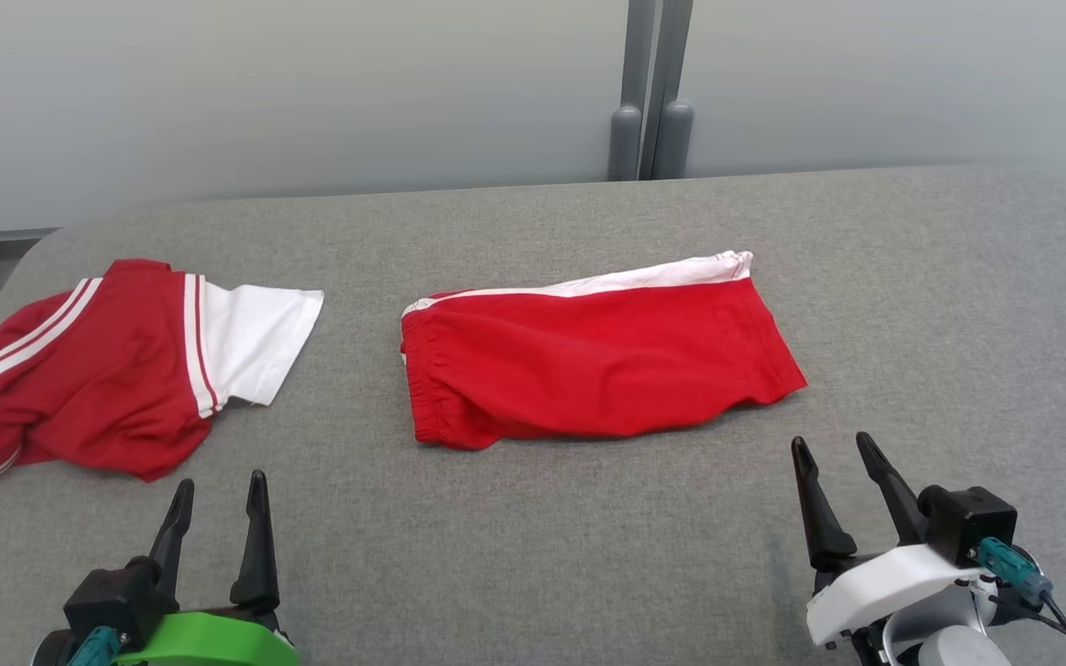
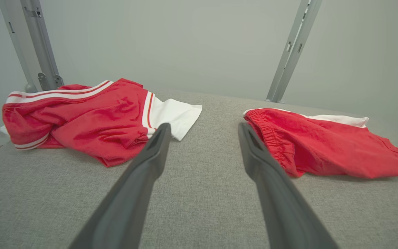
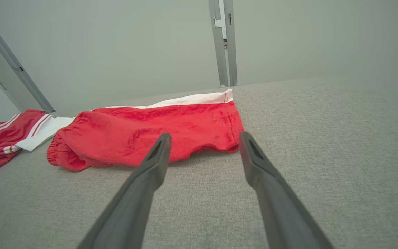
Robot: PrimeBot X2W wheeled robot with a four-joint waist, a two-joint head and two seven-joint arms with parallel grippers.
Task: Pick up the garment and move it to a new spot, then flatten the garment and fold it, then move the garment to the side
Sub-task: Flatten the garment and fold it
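Both spread fully wide, the left pincer and the right pincer, with nothing between the fingers. Hover low over the grey table, tips pointing forward; probably a waiting pose before the next reach.

Just ahead of the right pincer and a little to its left, the red shorts; further ahead and to the right of the left pincer. Touch neither. Seem laid flat and doubled over, with a white strip showing along the far edge. Taken here as the garment of the task, perhaps ready to be moved to the side; cannot be sure of this.

Directly ahead of the left pincer, slightly to its left, a second garment, red with white stripes and a white panel. Crumpled and bunched, so probably set aside or not handled yet.

Thin, soft cloth on the red shorts, with a gathered elastic waistband at the end nearer the left pincer and a loose hem at the end nearer the right one. Small waves along the near edge. Rough woven fabric on the grey table, likely giving enough friction to keep cloth from sliding.
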